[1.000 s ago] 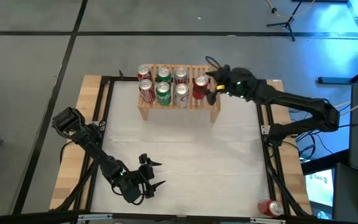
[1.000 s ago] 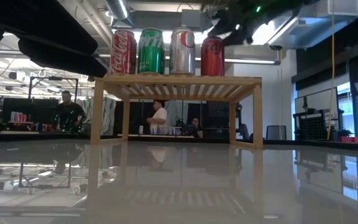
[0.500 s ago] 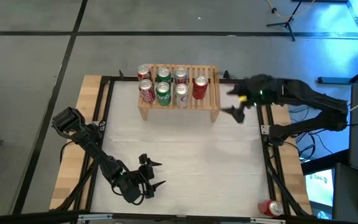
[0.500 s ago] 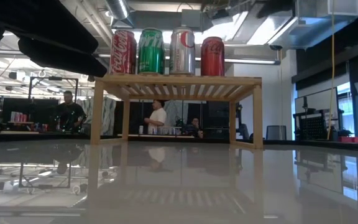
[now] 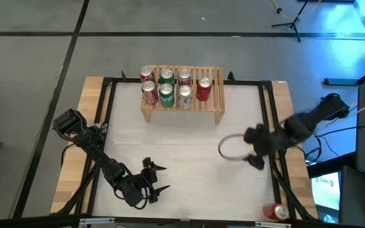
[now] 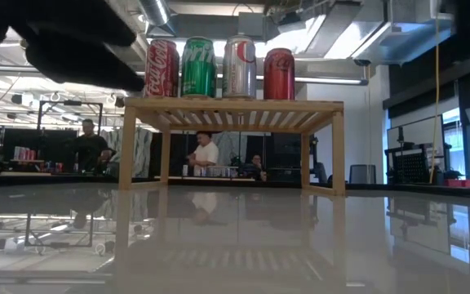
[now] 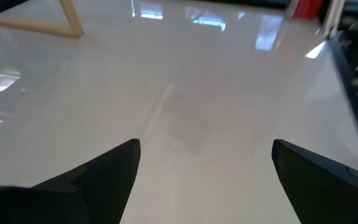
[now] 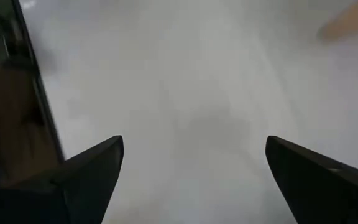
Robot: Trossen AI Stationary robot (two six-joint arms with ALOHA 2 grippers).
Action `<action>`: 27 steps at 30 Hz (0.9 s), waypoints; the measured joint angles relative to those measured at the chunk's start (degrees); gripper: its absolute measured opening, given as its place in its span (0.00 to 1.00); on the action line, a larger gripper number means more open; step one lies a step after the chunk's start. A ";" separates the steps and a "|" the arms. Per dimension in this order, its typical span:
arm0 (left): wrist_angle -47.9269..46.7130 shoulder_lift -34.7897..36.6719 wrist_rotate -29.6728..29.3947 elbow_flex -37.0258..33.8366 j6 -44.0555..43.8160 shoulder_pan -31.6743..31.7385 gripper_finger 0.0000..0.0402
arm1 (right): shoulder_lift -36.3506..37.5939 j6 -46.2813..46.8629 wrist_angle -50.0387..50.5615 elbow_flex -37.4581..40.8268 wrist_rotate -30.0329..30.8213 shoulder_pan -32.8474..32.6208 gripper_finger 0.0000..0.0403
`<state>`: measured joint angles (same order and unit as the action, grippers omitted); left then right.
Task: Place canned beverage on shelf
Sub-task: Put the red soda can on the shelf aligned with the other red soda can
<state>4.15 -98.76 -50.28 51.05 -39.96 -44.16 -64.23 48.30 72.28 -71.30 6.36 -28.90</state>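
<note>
Two dark arms work over a big white table [image 5: 189, 158]. The wooden shelf [image 5: 218, 95] stands at the far side of the table. Seven cans stand on top of it, and the last red can [image 5: 203, 89] stands alone near the shelf's right end. The right gripper [image 5: 238, 149] is over the table's right side, well apart from the shelf, with its fingers wide apart and empty. The left gripper [image 5: 159, 178] waits near the front, fingers apart too. One more red can [image 5: 275, 211] stands at the table's front right corner.
</note>
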 joint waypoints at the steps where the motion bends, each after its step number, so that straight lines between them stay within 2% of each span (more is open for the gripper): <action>1: 1.04 0.00 -0.02 0.00 0.01 0.00 0.88 | 0.00 3.13 -0.22 1.09 -0.09 -2.59 0.96; 9: 10.41 -1.75 2.50 0.02 1.21 -0.86 0.88 | -3.18 28.13 -3.60 3.95 -0.10 -25.02 0.96; 14: 19.60 -5.78 3.55 0.00 3.03 -1.26 0.88 | -8.67 40.06 -6.18 3.18 -0.25 -35.11 0.96; 19: 24.38 -7.88 4.88 0.00 2.97 -1.18 0.88 | -15.10 45.97 -5.89 -1.32 -1.52 -39.94 0.96; 27: 25.65 -8.61 5.40 0.00 1.82 -1.25 0.88 | -25.30 49.23 -0.33 -9.55 -8.84 -41.07 0.96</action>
<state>29.80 -107.37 -44.88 51.05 -38.14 -45.41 -89.52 97.53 71.94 -80.86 -2.48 -69.97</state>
